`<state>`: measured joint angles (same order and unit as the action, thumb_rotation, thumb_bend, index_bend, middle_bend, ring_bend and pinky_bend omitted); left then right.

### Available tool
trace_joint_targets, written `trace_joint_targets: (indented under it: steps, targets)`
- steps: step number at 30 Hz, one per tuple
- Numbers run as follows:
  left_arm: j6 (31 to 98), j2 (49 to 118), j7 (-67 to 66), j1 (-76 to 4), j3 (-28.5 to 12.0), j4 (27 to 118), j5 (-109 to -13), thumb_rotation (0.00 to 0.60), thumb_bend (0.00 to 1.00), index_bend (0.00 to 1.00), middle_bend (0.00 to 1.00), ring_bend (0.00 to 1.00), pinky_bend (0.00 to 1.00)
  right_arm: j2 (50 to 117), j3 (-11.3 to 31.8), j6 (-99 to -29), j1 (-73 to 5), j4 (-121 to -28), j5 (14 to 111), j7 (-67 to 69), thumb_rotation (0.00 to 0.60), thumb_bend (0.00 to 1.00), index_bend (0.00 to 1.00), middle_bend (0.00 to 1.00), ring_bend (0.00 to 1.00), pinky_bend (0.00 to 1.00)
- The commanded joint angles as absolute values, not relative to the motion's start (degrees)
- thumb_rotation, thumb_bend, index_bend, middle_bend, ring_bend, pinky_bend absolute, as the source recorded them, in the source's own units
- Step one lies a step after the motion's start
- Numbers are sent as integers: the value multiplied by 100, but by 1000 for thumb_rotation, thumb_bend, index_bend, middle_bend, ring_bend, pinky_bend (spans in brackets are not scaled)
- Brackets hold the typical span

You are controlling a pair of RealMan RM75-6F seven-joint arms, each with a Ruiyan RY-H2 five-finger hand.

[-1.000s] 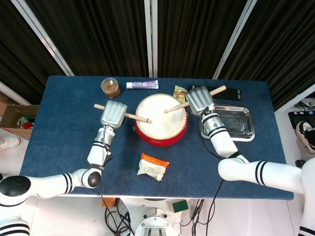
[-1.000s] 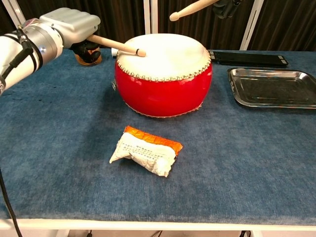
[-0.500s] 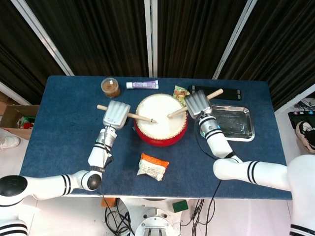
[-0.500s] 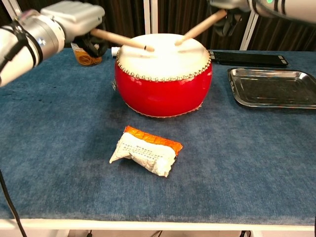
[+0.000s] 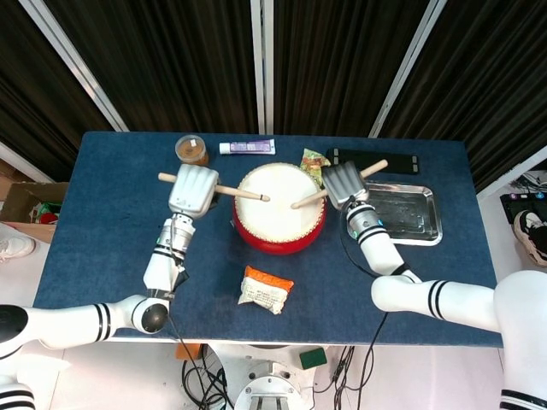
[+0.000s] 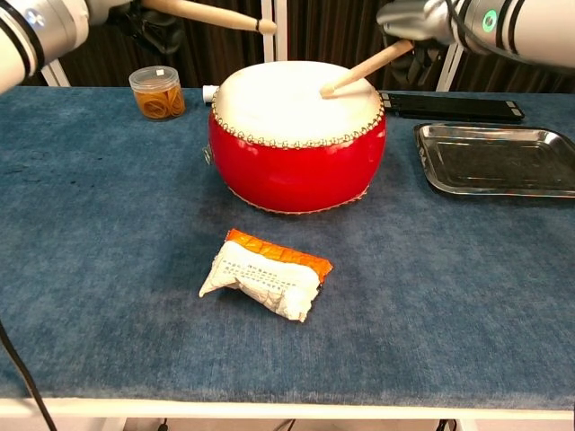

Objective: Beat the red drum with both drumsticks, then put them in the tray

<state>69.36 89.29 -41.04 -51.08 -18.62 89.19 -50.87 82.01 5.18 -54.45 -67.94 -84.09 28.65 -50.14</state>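
Note:
The red drum (image 5: 280,224) (image 6: 296,162) with its white skin stands mid-table. My left hand (image 5: 191,190) (image 6: 135,11) holds a wooden drumstick (image 5: 241,193) (image 6: 211,14) raised well above the drum, tip over the skin's left part. My right hand (image 5: 344,184) (image 6: 418,20) grips the other drumstick (image 5: 309,199) (image 6: 364,68), whose tip touches the skin on the right side. The metal tray (image 5: 416,213) (image 6: 503,159) lies to the right of the drum with nothing in it.
An orange-and-white packet (image 5: 266,289) (image 6: 267,284) lies in front of the drum. A jar (image 5: 192,151) (image 6: 155,92), a tube (image 5: 247,147), a green packet (image 5: 311,160) and a black flat device (image 5: 400,162) (image 6: 454,105) sit along the far side.
My left hand has lifted its drumstick off the skin, up and leftward. My right hand has swung its drumstick down from above until the tip meets the skin.

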Motion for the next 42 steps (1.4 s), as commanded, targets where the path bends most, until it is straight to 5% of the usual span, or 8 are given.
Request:
trace_joint_targets:
  steps: [1, 6, 13, 28, 35, 42]
  targets:
    - [6957, 8876, -4015, -5043, -1848, 8930, -5087, 600, 470, 1000, 1000, 984, 1000, 7981, 681, -5510, -6576, -8618, 3062, -4386, 600, 1000, 1000, 1000, 1000, 928]
    - [7032, 8760, -3772, -4875, -1773, 8966, -5177, 600, 471, 1000, 1000, 984, 1000, 7241, 819, -5648, -5886, -9092, 4012, -3125, 600, 1000, 1000, 1000, 1000, 928]
    - [7242, 8546, -3447, -4606, -1651, 9131, -5490, 600, 470, 1000, 1000, 984, 1000, 6835, 411, -5470, -4943, -8670, 4808, -1894, 600, 1000, 1000, 1000, 1000, 927]
    - [7373, 8478, -3476, -4431, -1465, 9305, -5881, 600, 470, 1000, 1000, 984, 1000, 8351, 289, -4444, -4246, -6085, 5979, 113, 600, 993, 1000, 1000, 972, 906]
    - [7396, 8436, -3483, -4362, -1457, 9375, -5916, 600, 470, 1000, 1000, 983, 1000, 8763, 563, -4097, -4346, -5604, 5853, 97, 600, 825, 979, 900, 841, 777]
    - [7385, 8426, -3489, -4313, -1457, 9402, -5915, 600, 470, 1000, 1000, 983, 1000, 8924, 816, -3971, -4427, -5526, 5310, -524, 600, 429, 611, 619, 490, 593]
